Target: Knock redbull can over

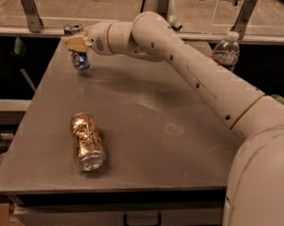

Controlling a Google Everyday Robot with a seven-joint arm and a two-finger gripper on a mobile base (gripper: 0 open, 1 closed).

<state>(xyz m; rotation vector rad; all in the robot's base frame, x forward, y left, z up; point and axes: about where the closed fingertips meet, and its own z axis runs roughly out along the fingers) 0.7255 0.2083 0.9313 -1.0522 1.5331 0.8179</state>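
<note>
The redbull can (78,51) is a small slim blue-and-silver can held just above the far left corner of the grey table (146,115). Its top rim shows above the gripper and its lower body below it. My gripper (75,43) has tan fingers and sits right against the can's middle, covering part of it. The white arm reaches in from the right across the table's back.
A larger gold-copper can (86,141) lies on its side at the front left of the table. A clear plastic water bottle (225,49) stands behind the arm at the back right. The table's left edge is close to the redbull can.
</note>
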